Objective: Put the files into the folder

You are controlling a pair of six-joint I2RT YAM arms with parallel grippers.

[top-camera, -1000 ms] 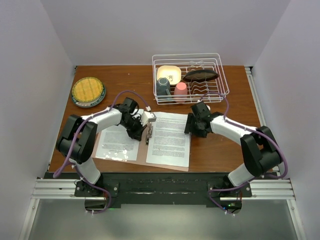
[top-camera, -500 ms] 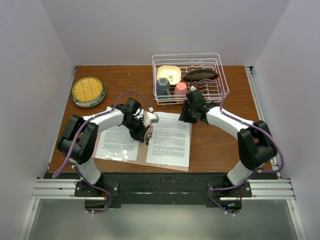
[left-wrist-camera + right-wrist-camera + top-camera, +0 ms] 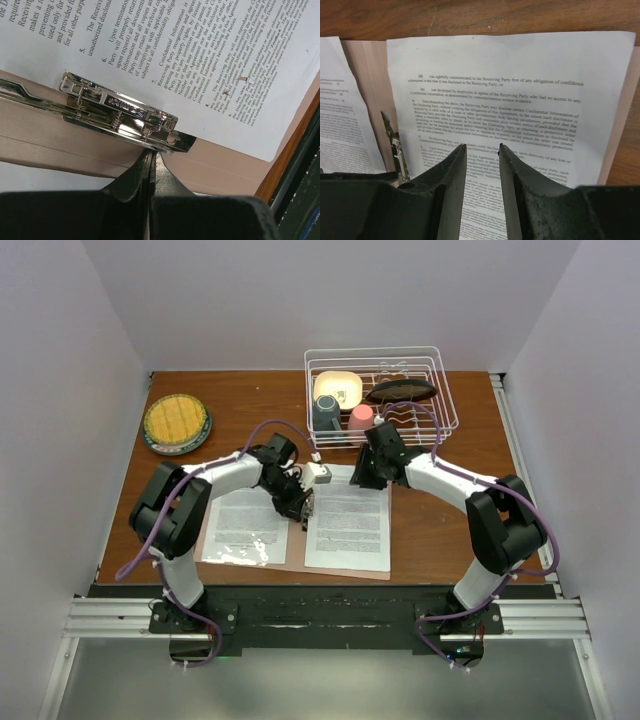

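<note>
Looking from the top, the left sheet (image 3: 245,530) and the right sheet (image 3: 348,530) lie flat on the open folder (image 3: 296,558).

From the left wrist, the left gripper (image 3: 151,162) is squeezed tight, its tips touching the silver clip (image 3: 120,112).

From the right wrist, the right gripper (image 3: 482,152) hangs over the right sheet, fingers apart, holding nothing.

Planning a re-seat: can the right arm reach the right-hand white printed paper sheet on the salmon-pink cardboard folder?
Probably yes. The right gripper hovers open over that white printed sheet, which lies flat and uncovered on the salmon-pink folder; the left gripper sits aside at the silver metal clip.
</note>
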